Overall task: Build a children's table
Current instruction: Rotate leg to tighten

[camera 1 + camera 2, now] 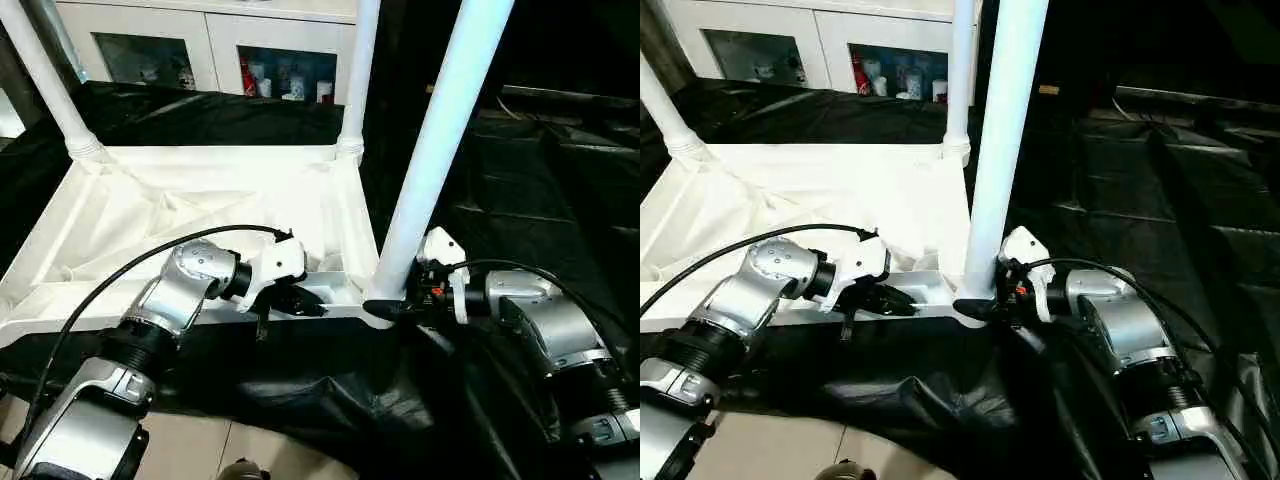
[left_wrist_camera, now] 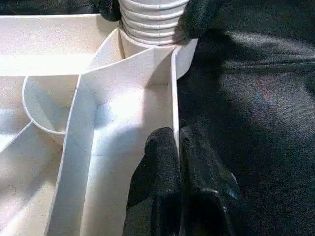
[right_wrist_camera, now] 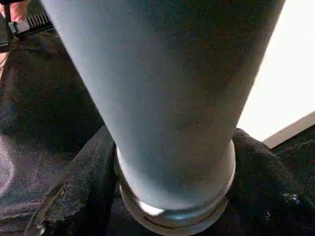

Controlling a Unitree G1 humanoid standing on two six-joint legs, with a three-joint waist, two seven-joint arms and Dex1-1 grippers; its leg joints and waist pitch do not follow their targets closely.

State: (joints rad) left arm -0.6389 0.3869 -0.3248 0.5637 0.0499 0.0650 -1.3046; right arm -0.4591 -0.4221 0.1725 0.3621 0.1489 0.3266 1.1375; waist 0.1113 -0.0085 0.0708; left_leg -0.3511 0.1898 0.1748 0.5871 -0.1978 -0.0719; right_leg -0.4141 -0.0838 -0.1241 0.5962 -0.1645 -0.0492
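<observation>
White plastic makes up the tabletop (image 1: 150, 215), which lies upside down on a black sheet (image 1: 520, 200), its ribbed underside facing up. Everything else is placed from this tabletop. Beyond its far edge stands a white cabinet (image 1: 215, 40) with glass doors.

Three legs rise from the tabletop's corner sockets. The near-right leg (image 1: 440, 140) is the closest and looks the thickest, standing at the corner nearest the robot's right arm and leaning slightly away from the tabletop's middle. The far-right leg (image 1: 357, 75) stands upright at the corner beyond it. The far-left leg (image 1: 45, 75) rises from the far-left corner and tilts outward toward its top.

The right gripper (image 1: 392, 308) sits at the foot of the near-right leg, just above its socket, its black fingers (image 3: 74, 191) curving round either side of the leg's base. How tightly they press on it I cannot tell.

The left gripper (image 1: 290, 300) rests at the tabletop's near edge, a little inward from the near-right corner. Its two fingertips (image 2: 160, 167) are pinched together on the thin upright rim wall of the tabletop, one on each side, with the ribbed collar of the near-right leg just beyond them.
</observation>
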